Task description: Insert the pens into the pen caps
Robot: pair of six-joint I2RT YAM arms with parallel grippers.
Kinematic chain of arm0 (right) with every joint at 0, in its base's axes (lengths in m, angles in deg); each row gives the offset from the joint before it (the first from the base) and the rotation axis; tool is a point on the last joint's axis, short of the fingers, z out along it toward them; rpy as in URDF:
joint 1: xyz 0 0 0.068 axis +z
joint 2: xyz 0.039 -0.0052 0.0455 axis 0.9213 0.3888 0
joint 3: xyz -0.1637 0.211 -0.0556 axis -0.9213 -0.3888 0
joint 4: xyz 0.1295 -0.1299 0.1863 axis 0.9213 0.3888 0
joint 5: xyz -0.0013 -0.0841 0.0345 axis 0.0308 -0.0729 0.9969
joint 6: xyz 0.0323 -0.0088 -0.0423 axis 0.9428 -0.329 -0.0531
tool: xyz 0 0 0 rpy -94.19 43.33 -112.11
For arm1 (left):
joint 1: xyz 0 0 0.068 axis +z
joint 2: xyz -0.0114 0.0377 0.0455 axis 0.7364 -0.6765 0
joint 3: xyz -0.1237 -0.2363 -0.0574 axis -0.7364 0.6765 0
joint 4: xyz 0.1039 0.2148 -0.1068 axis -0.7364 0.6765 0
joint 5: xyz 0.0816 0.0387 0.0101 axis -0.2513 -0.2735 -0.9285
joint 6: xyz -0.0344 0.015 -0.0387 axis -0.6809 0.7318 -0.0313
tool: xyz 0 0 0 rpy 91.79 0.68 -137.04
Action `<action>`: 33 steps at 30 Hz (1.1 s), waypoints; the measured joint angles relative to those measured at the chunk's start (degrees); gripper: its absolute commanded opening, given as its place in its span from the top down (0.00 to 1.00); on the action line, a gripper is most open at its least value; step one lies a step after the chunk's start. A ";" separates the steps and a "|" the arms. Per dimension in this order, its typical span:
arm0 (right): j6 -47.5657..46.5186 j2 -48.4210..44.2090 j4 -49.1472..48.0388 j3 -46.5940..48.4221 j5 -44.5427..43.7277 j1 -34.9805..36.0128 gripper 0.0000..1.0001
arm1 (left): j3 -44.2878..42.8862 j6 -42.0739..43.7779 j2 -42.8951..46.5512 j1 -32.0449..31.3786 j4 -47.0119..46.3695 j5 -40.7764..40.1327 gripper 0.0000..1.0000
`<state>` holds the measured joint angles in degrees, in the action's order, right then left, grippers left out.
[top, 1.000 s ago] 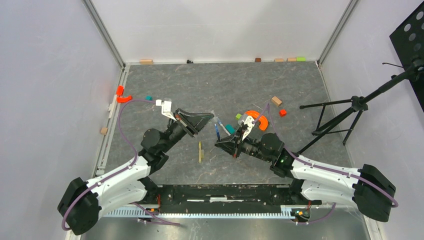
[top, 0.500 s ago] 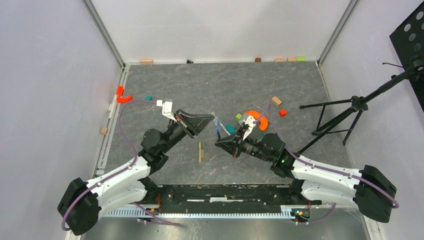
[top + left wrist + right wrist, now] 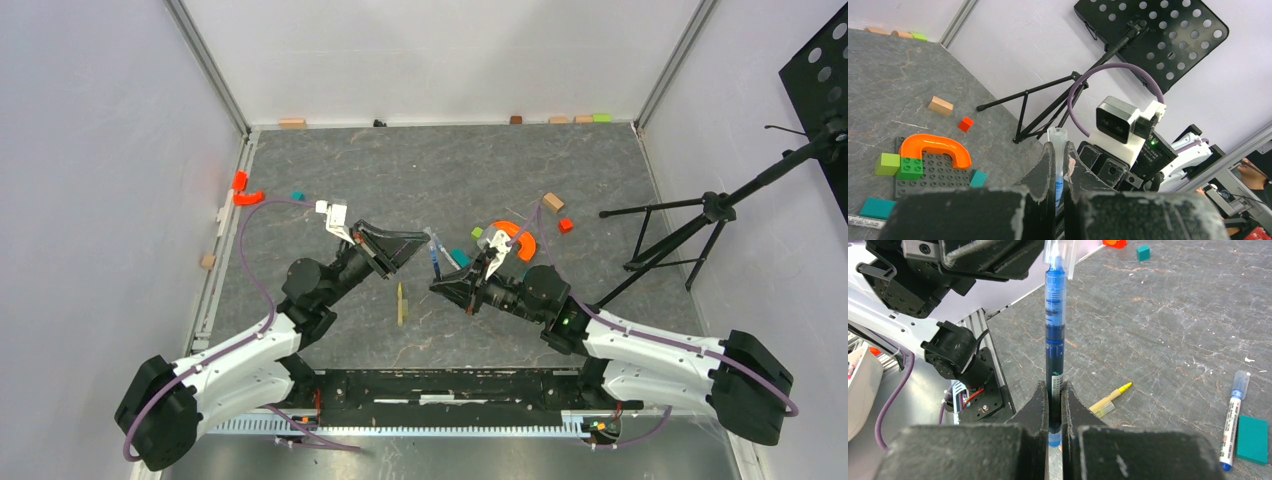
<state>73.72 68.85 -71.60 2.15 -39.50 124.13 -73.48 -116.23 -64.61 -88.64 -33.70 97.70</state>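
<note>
While the left gripper is only nudged a touch closer to the right gripper versus a second ago, the blue pen is kept clamped in the right's shut jaws in mid-air. Its tip is already poked into the clear cap, which is pinched tight by the left. One straight final push is probably needed.

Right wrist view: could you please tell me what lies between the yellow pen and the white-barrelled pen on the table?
Only bare grey tabletop lies between the yellow pen and the white-barrelled pen, as the right wrist view shows.
</note>
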 measured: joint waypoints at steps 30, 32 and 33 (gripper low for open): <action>-4.04 0.42 14.49 8.11 -3.34 0.37 1.00 | 0.81 0.44 2.21 0.33 3.04 -1.29 0.98; -4.42 1.33 15.82 9.29 -3.87 0.37 1.00 | 0.81 0.70 2.10 0.44 3.26 -1.95 0.98; -4.61 1.92 16.65 10.03 -4.07 0.37 1.00 | 0.81 0.81 2.10 0.61 3.32 -2.12 0.98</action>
<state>69.11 70.77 -54.94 12.18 -43.57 124.51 -72.68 -115.42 -62.51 -88.03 -30.38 95.58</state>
